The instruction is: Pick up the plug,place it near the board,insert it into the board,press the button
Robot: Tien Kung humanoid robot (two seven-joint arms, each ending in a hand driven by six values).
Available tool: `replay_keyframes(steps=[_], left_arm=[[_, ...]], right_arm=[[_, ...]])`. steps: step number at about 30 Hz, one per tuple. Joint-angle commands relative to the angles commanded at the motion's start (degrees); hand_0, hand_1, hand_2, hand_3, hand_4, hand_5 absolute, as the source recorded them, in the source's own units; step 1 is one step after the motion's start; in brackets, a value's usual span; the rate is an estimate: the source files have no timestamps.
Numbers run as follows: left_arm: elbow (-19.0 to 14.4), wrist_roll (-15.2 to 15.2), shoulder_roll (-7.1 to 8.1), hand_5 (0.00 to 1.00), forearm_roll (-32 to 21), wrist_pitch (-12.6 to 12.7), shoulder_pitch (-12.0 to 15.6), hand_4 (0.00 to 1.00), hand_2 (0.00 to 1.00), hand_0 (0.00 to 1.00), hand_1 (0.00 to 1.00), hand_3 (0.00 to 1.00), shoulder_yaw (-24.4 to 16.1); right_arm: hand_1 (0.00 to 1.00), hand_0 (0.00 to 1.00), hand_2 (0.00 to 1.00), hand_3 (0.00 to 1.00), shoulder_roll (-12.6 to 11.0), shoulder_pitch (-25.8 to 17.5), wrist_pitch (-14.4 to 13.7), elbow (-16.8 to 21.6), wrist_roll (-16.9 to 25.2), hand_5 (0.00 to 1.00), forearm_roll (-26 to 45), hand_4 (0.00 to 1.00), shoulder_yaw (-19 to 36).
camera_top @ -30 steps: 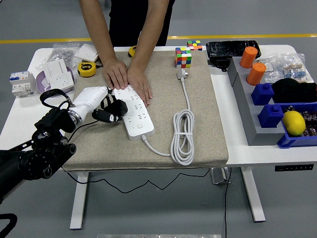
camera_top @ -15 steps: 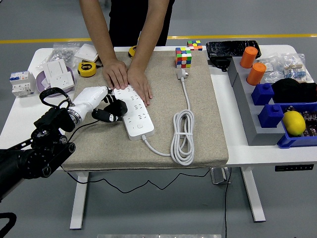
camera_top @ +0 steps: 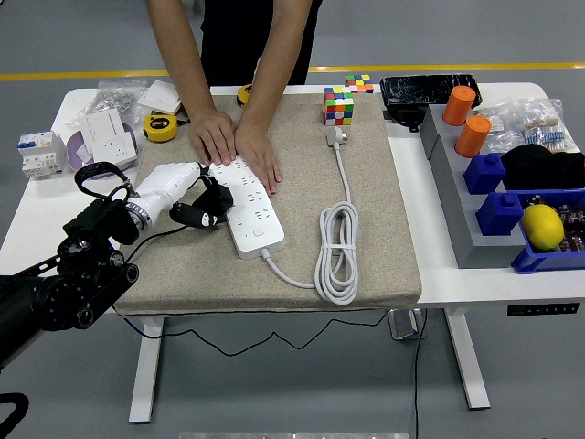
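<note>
The power strip's own plug lies untouched at the far middle of the tan mat (camera_top: 384, 247), just below the colour cube (camera_top: 338, 105), its white cable (camera_top: 336, 251) running down into a loose coil and back to the power strip (camera_top: 247, 206). Going left to right: wall sockets and a tape measure (camera_top: 161, 127) sit on the bare table (camera_top: 37, 215) at far left; the left hand (camera_top: 203, 207) reaches in from the left and rests against the left edge of the power strip, near its middle. Its dark fingers (camera_top: 208, 218) are at the black plug, though glove and plug blur together, so a light contact with the strip's side cannot be ruled out. A person's two hands (camera_top: 236, 146) press flat on the strip's far end, steadying it. Right of the mat: grey rack with orange cylinders (camera_top: 466, 119), blue bins (camera_top: 539, 229), a lemon (camera_top: 542, 226). Right arm not visible. Judgement: pick-up step done; hand is at the black plug, by the strip's sockets. To do it well, let go of the black plug at the strip, draw back without snagging its cable, and press the button. Risk: dragging the black cable shifts the plug.
</note>
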Motion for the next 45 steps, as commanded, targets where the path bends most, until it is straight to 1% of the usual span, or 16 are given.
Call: replay_keyframes(steps=[4,5,10,11,16,17,20,22,23,26,28,30,33,36,41,45], left_arm=[[-0.8,0.4,0.17,0.165,0.2,-1.0,0.2,0.937,0.693,0.692,0.772,0.653,-0.6],[-1.2,0.7,0.24,0.245,0.3,-1.4,0.3,0.998,0.766,0.724,0.824,0.762,-0.8],[-2.4,1.5,0.36,0.245,0.4,-3.4,0.6,0.998,0.766,0.724,0.824,0.762,-2.0],[-2.9,1.8,0.33,0.371,0.3,-4.4,0.8,0.998,0.927,0.837,0.952,0.868,-2.8],[-5.7,3.3,0.33,0.371,0.6,-7.8,2.1,0.998,0.927,0.837,0.952,0.868,-6.5],[-6.6,3.8,0.20,0.608,0.8,-8.6,2.6,0.998,0.998,0.998,0.998,0.998,-7.8],[-10.3,5.2,-0.86,0.608,0.9,-10.5,5.2,0.998,0.998,0.998,0.998,0.998,-13.7],[-13.1,5.6,-1.81,0.608,-0.4,-10.0,7.2,0.998,0.998,0.998,0.998,0.998,-17.8],[-14.6,5.6,-2.29,0.975,-1.9,-9.0,8.4,0.998,0.998,0.998,0.998,0.998,-19.4],[-21.5,5.3,-4.63,0.975,-9.7,-3.2,13.6,0.998,0.998,0.998,0.998,0.998,-25.6],[-25.3,4.6,-5.62,0.975,-14.1,-0.2,16.4,0.998,0.998,0.998,0.998,0.998,-27.2],[-29.1,4.4,-6.36,0.998,-19.4,1.3,19.4,0.998,0.998,0.998,0.998,0.998,-27.6],[-32.6,5.3,-6.48,0.998,-26.1,0.8,22.5,0.998,0.998,0.998,0.998,0.998,-26.9],[-34.5,6.6,-6.11,0.998,-32.7,-0.5,25.0,0.998,0.998,0.998,0.998,0.998,-25.8],[-34.6,8.4,-5.62,0.998,-31.4,-3.5,27.3,0.998,0.998,0.998,0.998,0.998,-23.9],[-32.2,8.6,-5.23,0.998,-29.9,-5.6,26.8,0.998,0.998,0.998,0.998,0.998,-23.4]], right_arm=[[0.753,0.848,0.735,0.762,0.0,0.0,0.0,0.0,0.0,0.769,0.1,0.998,0.0],[0.753,0.849,0.734,0.762,0.1,0.0,0.0,0.0,0.0,0.773,0.1,0.998,0.0],[0.753,0.849,0.734,0.762,0.1,0.0,-0.2,0.0,0.2,0.773,0.3,0.998,-0.1],[0.753,0.849,0.734,0.762,0.1,0.0,-0.2,0.0,0.2,0.773,0.3,0.998,-0.2],[0.753,0.849,0.734,0.762,0.2,-0.1,-0.2,0.0,0.3,0.773,0.4,0.998,-0.1],[0.753,0.848,0.734,0.762,0.2,-0.1,-0.2,0.0,0.3,0.770,0.4,0.998,-0.1],[0.753,0.848,0.734,0.762,0.4,-0.3,-0.2,0.0,0.5,0.770,0.6,0.998,-0.1],[0.753,0.848,0.734,0.762,0.5,-0.4,-0.3,0.0,0.5,0.770,0.7,0.998,-0.1],[0.753,0.846,0.734,0.762,0.5,-0.5,-0.3,0.0,0.5,0.760,0.7,0.998,-0.1],[0.753,0.846,0.734,0.762,0.7,-1.0,-0.4,0.0,0.6,0.760,0.7,0.998,0.1],[0.753,0.846,0.734,0.762,0.8,-1.2,-0.4,0.0,0.6,0.760,0.7,0.998,0.1],[0.753,0.848,0.734,0.762,0.8,-1.3,-0.4,0.0,0.7,0.758,0.5,0.998,0.3],[0.753,0.848,0.734,0.762,0.8,-1.2,-0.5,0.0,0.8,0.758,0.5,0.998,0.5],[0.753,0.849,0.733,0.763,0.8,-1.1,-0.5,0.0,0.9,0.756,0.6,0.998,0.6],[0.753,0.847,0.733,0.762,0.8,-1.0,-0.5,0.0,1.1,0.756,0.7,0.998,0.6],[0.753,0.847,0.733,0.762,0.8,-1.1,-0.4,0.0,1.2,0.756,0.4,0.998,0.6]])
